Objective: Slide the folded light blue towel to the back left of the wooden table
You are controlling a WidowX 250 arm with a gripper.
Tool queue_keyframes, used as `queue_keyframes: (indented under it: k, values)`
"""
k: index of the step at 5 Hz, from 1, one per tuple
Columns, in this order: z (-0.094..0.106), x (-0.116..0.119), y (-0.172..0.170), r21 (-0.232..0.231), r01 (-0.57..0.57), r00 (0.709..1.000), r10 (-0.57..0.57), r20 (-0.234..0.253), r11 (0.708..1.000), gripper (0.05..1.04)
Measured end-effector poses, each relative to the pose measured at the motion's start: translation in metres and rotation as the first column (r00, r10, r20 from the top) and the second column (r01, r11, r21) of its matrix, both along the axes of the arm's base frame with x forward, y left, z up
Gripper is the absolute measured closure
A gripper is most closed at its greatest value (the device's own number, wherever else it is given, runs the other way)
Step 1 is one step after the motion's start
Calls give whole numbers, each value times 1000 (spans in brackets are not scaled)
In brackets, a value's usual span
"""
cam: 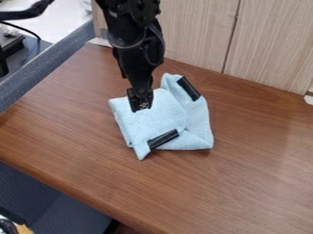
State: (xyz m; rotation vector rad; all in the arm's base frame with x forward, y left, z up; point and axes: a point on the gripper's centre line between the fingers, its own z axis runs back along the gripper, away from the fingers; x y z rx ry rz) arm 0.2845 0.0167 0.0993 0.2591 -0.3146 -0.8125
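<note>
The black gripper hangs down from the top edge, its tip over the upper left part of a light blue cloth. The cloth lies partly folded on the brown wooden table, with one flap over the rest. Two black strips are on it: one near its lower left corner, the other at its upper right corner. Whether the gripper touches the cloth or pinches it, I cannot tell.
The wooden table extends around the cloth on all sides. Pale wood-grain panels stand along its back edge. A grey-blue partition borders the left side, with dark equipment beyond it.
</note>
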Motion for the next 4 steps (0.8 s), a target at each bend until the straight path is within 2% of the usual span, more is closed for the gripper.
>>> queue_keyframes:
  k: [1, 3, 4]
  values:
    - [-7, -1, 0, -5, -4, 1000, 4, -24, 1000, 82]
    - [-58, 26, -7, -55, -22, 988, 14, -157, 998, 82]
    - [-75, 39, -10, -64, -8, 982, -4, -190, 998, 82]
